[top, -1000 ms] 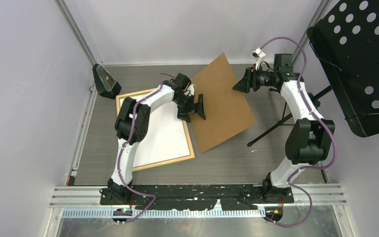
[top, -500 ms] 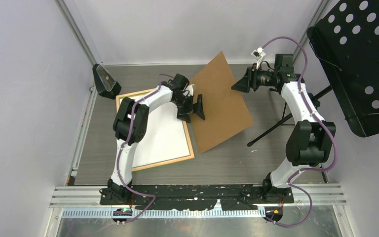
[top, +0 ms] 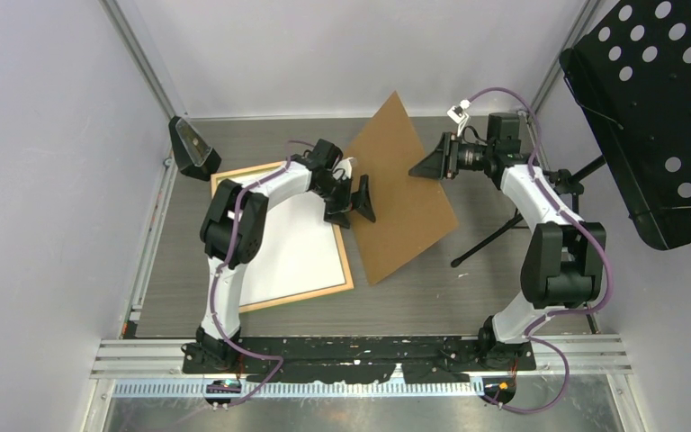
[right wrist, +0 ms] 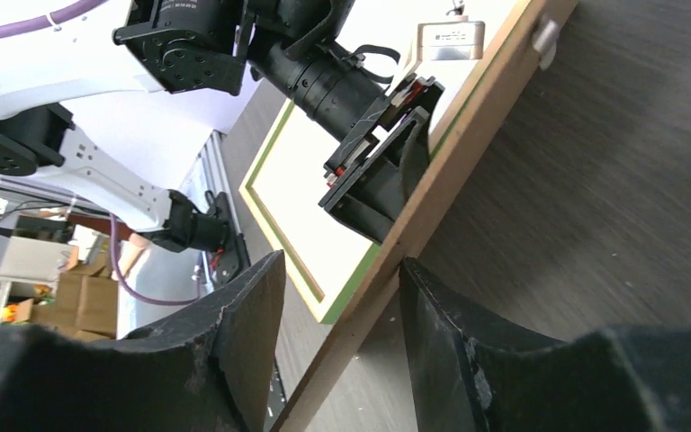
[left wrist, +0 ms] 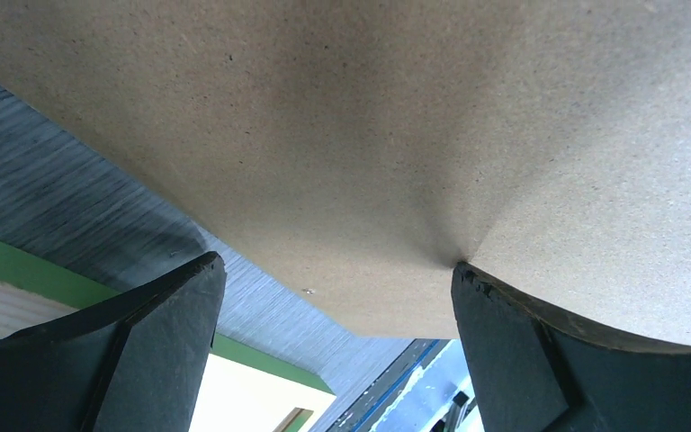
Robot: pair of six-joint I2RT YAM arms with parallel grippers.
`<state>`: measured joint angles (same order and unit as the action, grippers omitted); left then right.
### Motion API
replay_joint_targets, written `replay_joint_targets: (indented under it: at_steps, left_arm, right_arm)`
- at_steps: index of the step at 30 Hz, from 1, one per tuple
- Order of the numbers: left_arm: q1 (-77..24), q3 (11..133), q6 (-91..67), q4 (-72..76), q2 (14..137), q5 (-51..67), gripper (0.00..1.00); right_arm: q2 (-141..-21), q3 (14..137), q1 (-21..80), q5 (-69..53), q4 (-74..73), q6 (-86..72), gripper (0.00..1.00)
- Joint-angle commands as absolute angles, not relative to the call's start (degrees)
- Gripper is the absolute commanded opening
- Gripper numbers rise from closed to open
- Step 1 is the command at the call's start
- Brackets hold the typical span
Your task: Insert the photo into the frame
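Observation:
The frame [top: 297, 297] lies flat left of centre, light wood side up, with a white sheet [top: 297, 243] filling its opening. No printed side of the photo shows. A brown hardboard sheet [top: 405, 198] leans tilted beside the frame. My left gripper [top: 353, 202] is open over the board's left part; one fingertip touches the board [left wrist: 369, 117]. My right gripper [top: 421, 165] is at the board's far right edge. That edge [right wrist: 468, 135] runs between the parted jaws of my right gripper [right wrist: 342, 261], against the right finger, with a gap only on the left side. The frame's green rim [right wrist: 351, 288] shows beyond.
A black perforated music stand [top: 657, 117] hangs over the right side, its leg [top: 495, 238] on the table. A small black object [top: 191, 147] sits at the back left. Walls close three sides, and a metal rail [top: 360, 355] runs along the near edge.
My right gripper has moved left and its jaws have narrowed a little. The board has tipped up steeper and looks narrower from above. The left gripper has barely shifted.

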<state>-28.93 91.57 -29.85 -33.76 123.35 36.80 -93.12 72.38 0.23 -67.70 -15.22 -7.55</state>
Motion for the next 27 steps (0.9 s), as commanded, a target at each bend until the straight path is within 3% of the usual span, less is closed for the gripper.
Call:
replay_joint_targets:
  at_steps: [1, 14, 27]
  left_arm:
    - [-30.23, 91.00, -31.61, -28.29, 122.35, 37.34, 0.98]
    - [-30.23, 90.54, -31.58, -28.39, 122.36, 36.78, 0.97]
    - [-30.23, 90.35, -31.62, -28.34, 121.47, 36.66, 0.97]
  right_arm:
    - [-88.95, 70.60, 2.68, -73.09, -5.78, -17.78, 0.54]
    - [-91.06, 84.21, 5.89, -50.89, -32.70, -4.09, 0.48]
    - [-89.86, 94.34, 13.90, -29.23, -45.48, 2.63, 0.31]
